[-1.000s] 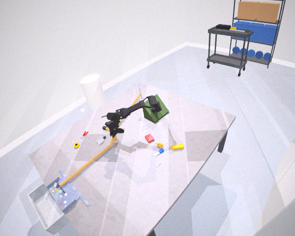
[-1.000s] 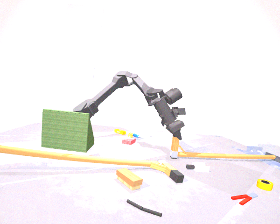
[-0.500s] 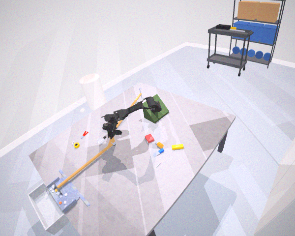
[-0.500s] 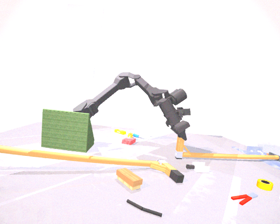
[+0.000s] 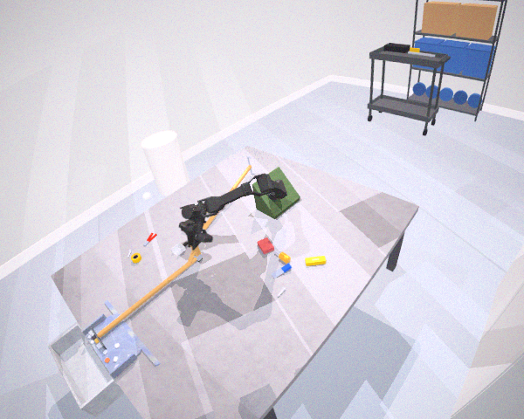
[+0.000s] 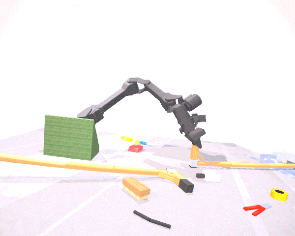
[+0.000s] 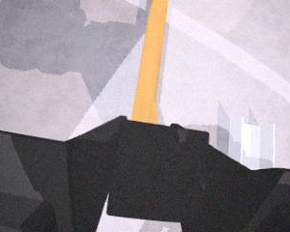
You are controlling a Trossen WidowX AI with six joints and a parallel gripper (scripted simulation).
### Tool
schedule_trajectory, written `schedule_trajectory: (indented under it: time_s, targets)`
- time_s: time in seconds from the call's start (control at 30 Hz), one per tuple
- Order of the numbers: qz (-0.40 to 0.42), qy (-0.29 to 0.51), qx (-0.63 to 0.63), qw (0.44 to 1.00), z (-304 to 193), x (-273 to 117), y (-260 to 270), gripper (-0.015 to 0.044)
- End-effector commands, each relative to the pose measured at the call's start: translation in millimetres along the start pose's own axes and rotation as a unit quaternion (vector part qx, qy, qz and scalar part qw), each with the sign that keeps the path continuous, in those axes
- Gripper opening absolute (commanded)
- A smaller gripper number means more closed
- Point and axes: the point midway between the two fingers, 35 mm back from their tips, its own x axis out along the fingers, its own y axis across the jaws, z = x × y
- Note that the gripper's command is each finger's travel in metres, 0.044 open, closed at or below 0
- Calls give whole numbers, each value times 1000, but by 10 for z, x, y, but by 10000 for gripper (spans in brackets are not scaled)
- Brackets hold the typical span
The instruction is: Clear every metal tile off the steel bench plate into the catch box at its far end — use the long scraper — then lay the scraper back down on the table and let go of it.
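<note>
Metal tiles (image 5: 116,345), small and pale or orange, lie on the blue-grey steel bench plate (image 5: 126,339) at the table's near-left edge, beyond our black gripper (image 5: 196,247) (image 6: 197,145) (image 7: 148,127). We pinch the upright grip of the long orange wooden scraper (image 5: 149,295) (image 6: 247,164) (image 7: 151,63); its shaft runs from us towards the pale open catch box (image 5: 66,384), just past that edge. We should push along that shaft. Around the grey-pink table (image 5: 235,360) stand pale walls.
</note>
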Motion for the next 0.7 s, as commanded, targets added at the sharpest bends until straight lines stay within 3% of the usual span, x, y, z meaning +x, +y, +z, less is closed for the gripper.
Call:
schedule_trajectory:
  time_s: [0.0, 0.67]
  targets:
    - [-2, -7, -1, 1000, 113, 21, -4, 0]
    - [-1, -8, -2, 1000, 331, 200, 20, 0]
